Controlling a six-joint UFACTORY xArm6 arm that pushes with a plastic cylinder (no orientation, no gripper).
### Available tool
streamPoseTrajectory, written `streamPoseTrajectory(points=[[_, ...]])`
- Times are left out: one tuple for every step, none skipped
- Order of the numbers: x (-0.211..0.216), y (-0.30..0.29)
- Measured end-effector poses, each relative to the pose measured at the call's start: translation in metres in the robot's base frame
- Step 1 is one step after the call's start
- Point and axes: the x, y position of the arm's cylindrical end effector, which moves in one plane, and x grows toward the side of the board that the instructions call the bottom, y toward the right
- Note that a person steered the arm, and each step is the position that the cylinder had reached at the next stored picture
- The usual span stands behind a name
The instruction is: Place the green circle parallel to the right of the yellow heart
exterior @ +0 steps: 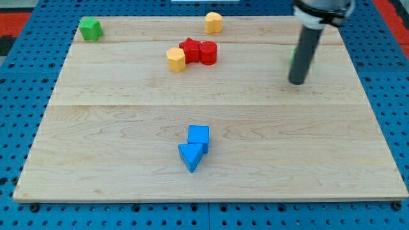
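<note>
Although the rod hides nearly all of it, the green circle [293, 59] shows as a thin green strip along the rod's left edge, near the counter's right side in the upper part of the view. My tip [297, 82] rests on the wood just below this strip, apparently touching the block or just beside it. No hand is present on this arm, so nothing is gripped. The yellow heart [213, 22] stands far to the left of the circle, at the counter's top edge, with smooth rounded lobes. Lower left of it, a second yellow block [176, 59] touches a red star [190, 50], and a red cylinder [208, 52] touches the star. A green block [91, 29] sits in the top left corner. Near the bottom centre, a blue cube [199, 137] touches a blue triangle [190, 156]. The counter [115, 128] is pale wooden planks with visible grain.
</note>
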Motion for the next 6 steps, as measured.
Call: streamPoseTrajectory(points=[[-0.041, 0.003], [-0.092, -0.01], [-0.108, -0.004], [-0.115, -0.004], [-0.11, -0.043], [-0.123, -0.02]])
